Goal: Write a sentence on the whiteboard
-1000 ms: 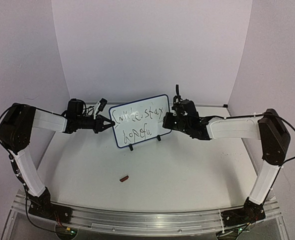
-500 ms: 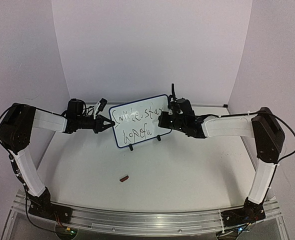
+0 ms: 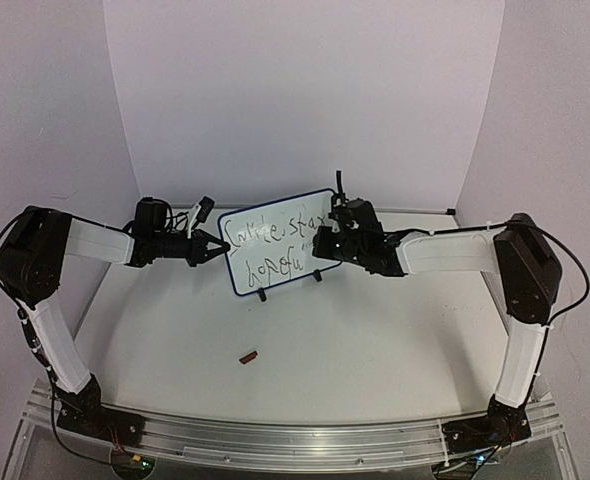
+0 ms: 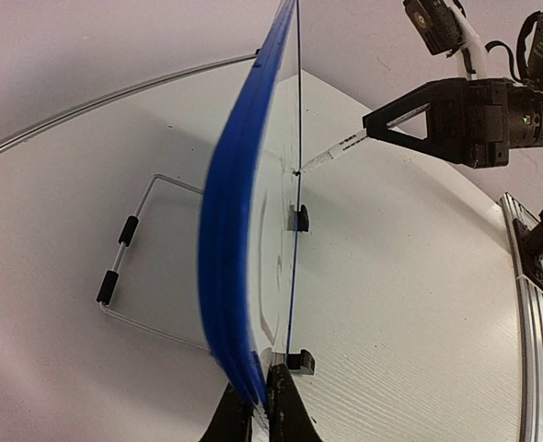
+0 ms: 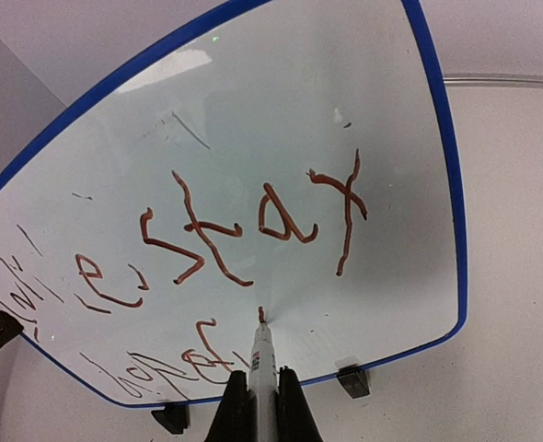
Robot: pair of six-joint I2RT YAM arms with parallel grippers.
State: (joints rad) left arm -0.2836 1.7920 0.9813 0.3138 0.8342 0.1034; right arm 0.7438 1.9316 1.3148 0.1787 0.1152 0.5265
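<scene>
Left arm reaches in from the left side of the counter (image 3: 375,330). The left end effector (image 3: 219,249) is clenched on the left edge of the whiteboard (image 3: 275,251), with the blue frame pinched between both fingers (image 4: 233,422) in the left wrist view. A small dark-red object (image 3: 247,355) lies loose on the counter, nearer than the board and well apart from it; can't tell what it is. The whiteboard stands upright at the far middle of the counter on two black feet (image 4: 299,218), face toward the arms, with a wire prop (image 4: 129,267) behind it. The sentence (image 5: 253,230) runs in two scrawled lines across the face, dark in the top view and reddish-brown up close. The top line ends in something like "stax", the lower line reads roughly "hopefu", and the rest isn't legible. The white-barrelled marker (image 5: 262,354) has its tip on the board, just below "stax" at the right end of the lower line. The right end effector (image 3: 320,246) is clenched on the marker, barrel held between the fingers and pointing into the right half of the board. The right arm comes in from the right, forearm roughly level above the counter.
</scene>
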